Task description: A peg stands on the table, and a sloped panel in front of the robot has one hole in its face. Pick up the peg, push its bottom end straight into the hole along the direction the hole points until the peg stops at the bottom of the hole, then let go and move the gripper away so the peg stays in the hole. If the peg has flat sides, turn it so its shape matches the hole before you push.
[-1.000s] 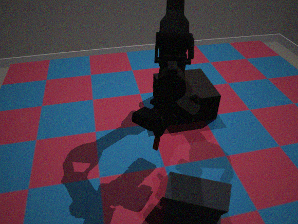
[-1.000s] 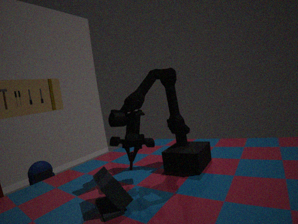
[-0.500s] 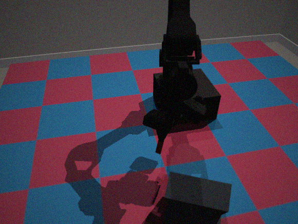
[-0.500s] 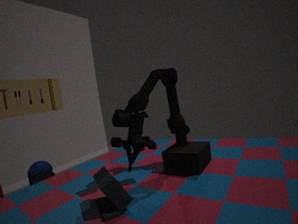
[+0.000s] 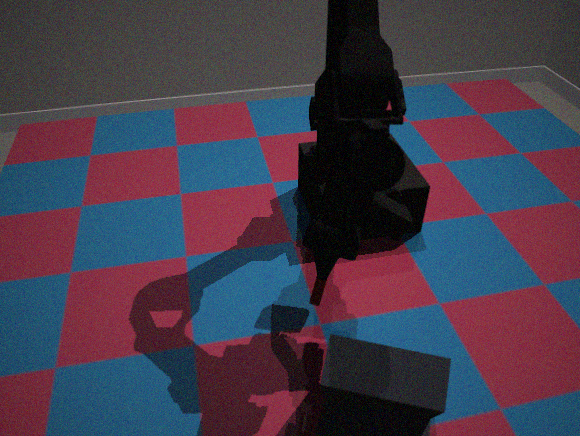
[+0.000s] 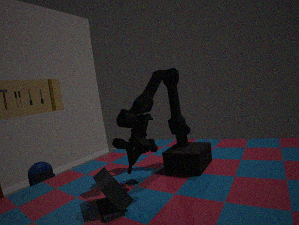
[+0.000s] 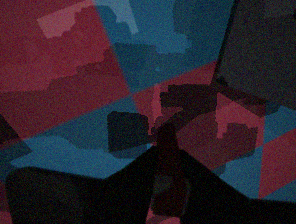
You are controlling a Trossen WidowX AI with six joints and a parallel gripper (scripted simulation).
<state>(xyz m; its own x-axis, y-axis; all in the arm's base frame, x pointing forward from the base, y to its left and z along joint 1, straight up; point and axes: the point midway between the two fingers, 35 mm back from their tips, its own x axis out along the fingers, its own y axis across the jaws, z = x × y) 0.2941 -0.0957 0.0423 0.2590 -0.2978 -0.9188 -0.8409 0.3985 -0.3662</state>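
Our black two-fingered claw pinches the dark slim peg above the checkered floor, near the dark grey sloped panel. We can't make out the hole, so a misjudged tilt or twist could jam the peg at its rim, and pushing on might make it slip

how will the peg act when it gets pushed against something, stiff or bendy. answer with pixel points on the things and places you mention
The peg (image 5: 317,292) (image 6: 129,170) (image 7: 168,142) looks stiff, since it shows straight, with no sag. Being slim and gripped only at its upper part by the gripper (image 5: 324,272) (image 6: 131,164) (image 7: 169,159), it might pivot if pushed sideways.
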